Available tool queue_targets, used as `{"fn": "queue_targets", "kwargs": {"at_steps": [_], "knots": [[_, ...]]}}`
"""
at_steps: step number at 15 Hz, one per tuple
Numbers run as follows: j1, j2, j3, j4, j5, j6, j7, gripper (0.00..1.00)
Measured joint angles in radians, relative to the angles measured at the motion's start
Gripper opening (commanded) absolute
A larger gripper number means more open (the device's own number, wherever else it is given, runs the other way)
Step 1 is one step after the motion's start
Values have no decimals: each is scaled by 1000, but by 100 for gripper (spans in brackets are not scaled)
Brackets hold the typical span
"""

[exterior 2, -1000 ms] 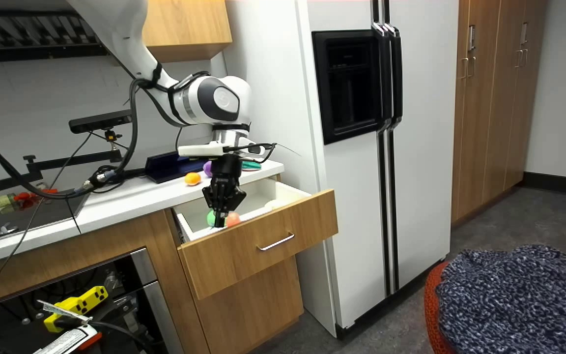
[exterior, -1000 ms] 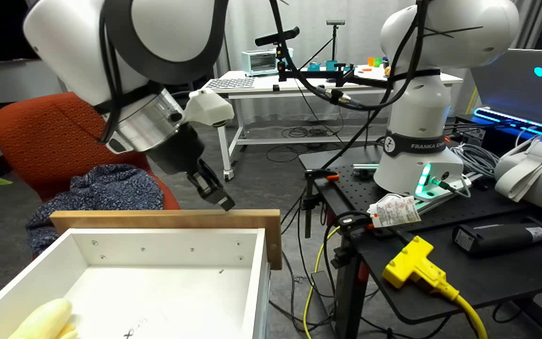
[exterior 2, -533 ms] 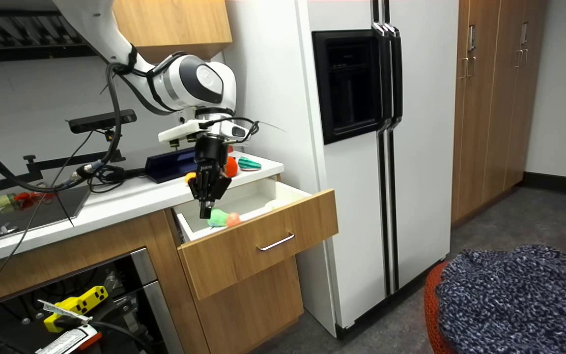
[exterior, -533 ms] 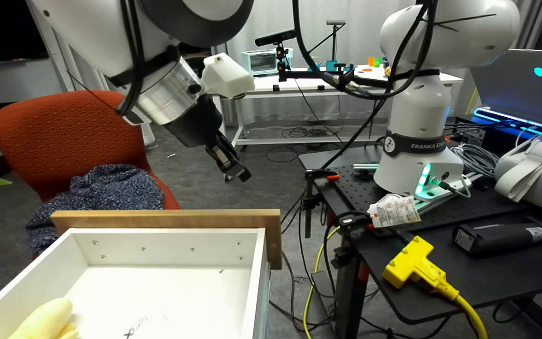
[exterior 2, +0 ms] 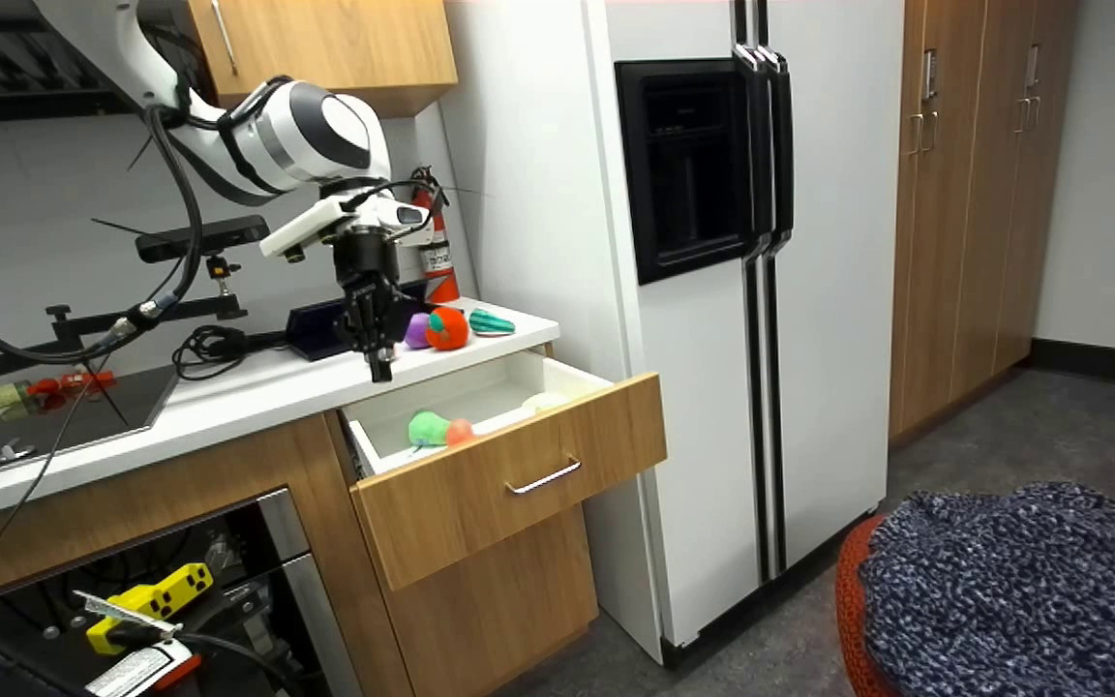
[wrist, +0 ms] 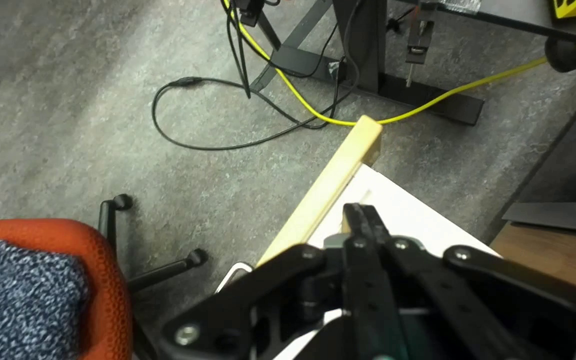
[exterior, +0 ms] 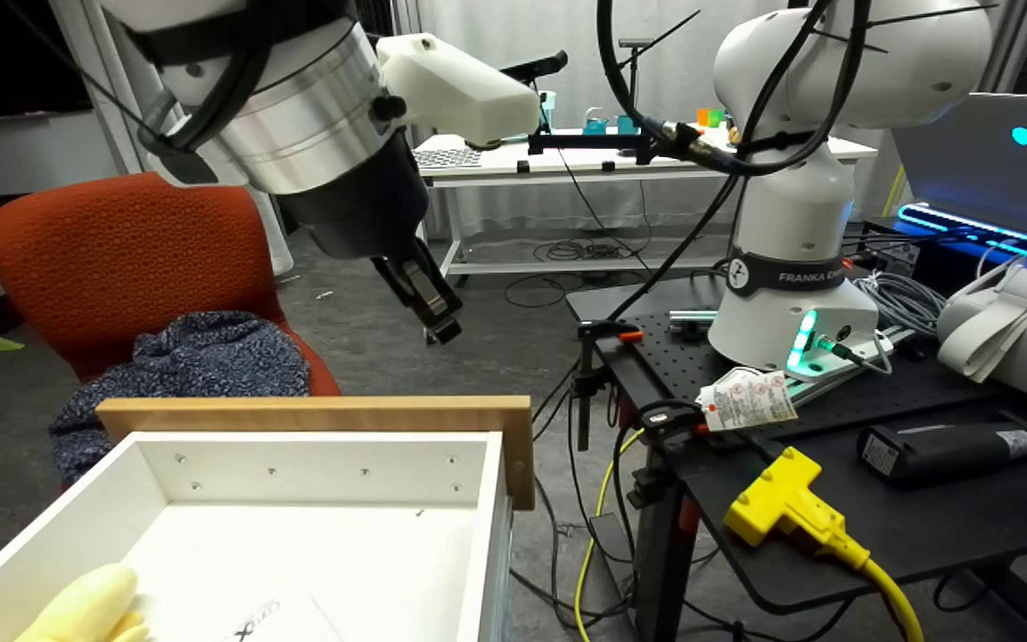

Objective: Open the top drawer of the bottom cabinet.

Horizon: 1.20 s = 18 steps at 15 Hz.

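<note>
The top drawer [exterior: 299,468] is drawn well out of the bottom cabinet [exterior 2: 490,610], beneath the countertop [exterior 2: 257,392], with its white interior exposed. Inside it, a green object [exterior 2: 430,429] and a salmon-coloured object [exterior 2: 459,432] are seen side by side, and a pale yellow object [exterior: 86,597] is partly shown. The handle [exterior 2: 545,477] is seen untouched on the outer face of the front panel [exterior 2: 499,518]. The drawer is found below the gripper [exterior 2: 380,368] and clearly apart from it; in the wrist view the panel's long axis is set diagonally, from lower left to upper right. The fingers [wrist: 375,225] are brought together, with nothing seen gripped between them. The opening is judged complete, so only a clear withdrawal upward and away from the panel is probably called for. Compared with half a second ago, the gripper is raised and shifted toward the countertop, a red rounded object [exterior 2: 456,331] there is more fully uncovered, and the drawer is unmoved.
</note>
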Motion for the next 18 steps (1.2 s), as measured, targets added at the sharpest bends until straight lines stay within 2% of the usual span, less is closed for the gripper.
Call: {"fn": "queue_targets", "kwargs": {"at_steps": [5, 9, 14, 18], "knots": [[13, -30, 0, 9, -165, 44, 52, 0], [-22, -71, -36, 23, -253, 180, 29, 0], [-55, -76, -54, 32, -253, 440, -58, 0], [-67, -61, -56, 25, -177, 625, -168, 0]]}}
